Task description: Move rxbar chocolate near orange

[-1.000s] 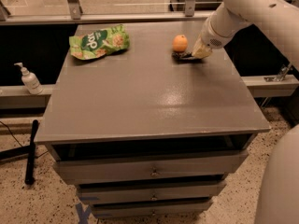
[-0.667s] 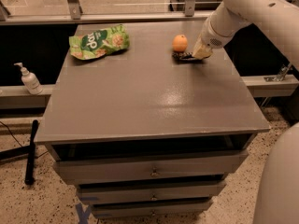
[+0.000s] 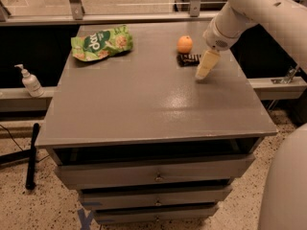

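The rxbar chocolate [image 3: 188, 59], a flat black wrapper with small white lettering, lies on the grey table [image 3: 144, 104] at the back right. It is just in front of the orange [image 3: 184, 44], a small round fruit, with no visible gap between them. My gripper [image 3: 205, 67] hangs from the white arm [image 3: 240, 13], just right of the bar and slightly nearer the front, its tip low over the tabletop. It does not hold the bar.
A green crinkly snack bag [image 3: 101, 43] lies at the table's back left. A soap dispenser [image 3: 30, 81] stands on a ledge left of the table. A rail [image 3: 120, 18] runs behind the table. Drawers [image 3: 156, 176] face forward below.
The gripper has moved off the bar, a little toward the front and right. The bar now lies uncovered on the table in front of the orange.
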{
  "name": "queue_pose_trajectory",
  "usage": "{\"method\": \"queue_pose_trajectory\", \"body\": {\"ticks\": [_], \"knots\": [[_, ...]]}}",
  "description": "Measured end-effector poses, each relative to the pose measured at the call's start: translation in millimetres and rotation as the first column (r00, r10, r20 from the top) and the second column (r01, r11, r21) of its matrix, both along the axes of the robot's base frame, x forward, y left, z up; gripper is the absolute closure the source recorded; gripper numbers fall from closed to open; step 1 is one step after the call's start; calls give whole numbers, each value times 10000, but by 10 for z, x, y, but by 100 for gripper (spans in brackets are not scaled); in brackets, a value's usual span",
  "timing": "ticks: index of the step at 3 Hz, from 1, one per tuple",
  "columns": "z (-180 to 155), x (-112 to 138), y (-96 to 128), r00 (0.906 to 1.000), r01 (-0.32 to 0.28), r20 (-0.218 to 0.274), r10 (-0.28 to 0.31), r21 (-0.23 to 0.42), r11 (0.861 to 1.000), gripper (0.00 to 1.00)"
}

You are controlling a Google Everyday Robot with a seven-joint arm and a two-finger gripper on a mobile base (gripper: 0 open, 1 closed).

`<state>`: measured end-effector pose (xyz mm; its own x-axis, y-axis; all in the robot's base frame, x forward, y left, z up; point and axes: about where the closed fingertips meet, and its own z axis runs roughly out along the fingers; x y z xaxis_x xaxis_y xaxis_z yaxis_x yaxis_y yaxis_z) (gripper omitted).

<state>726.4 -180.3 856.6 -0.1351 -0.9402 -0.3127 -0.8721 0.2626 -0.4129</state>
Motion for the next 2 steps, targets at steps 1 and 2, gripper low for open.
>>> {"method": "queue_pose_trajectory", "body": {"ticks": [1, 2], "knots": [[135, -172, -80, 9990, 231, -385, -208, 606, 9979, 0], [506, -643, -322, 9940, 664, -986, -470, 2037, 9768, 0]]}}
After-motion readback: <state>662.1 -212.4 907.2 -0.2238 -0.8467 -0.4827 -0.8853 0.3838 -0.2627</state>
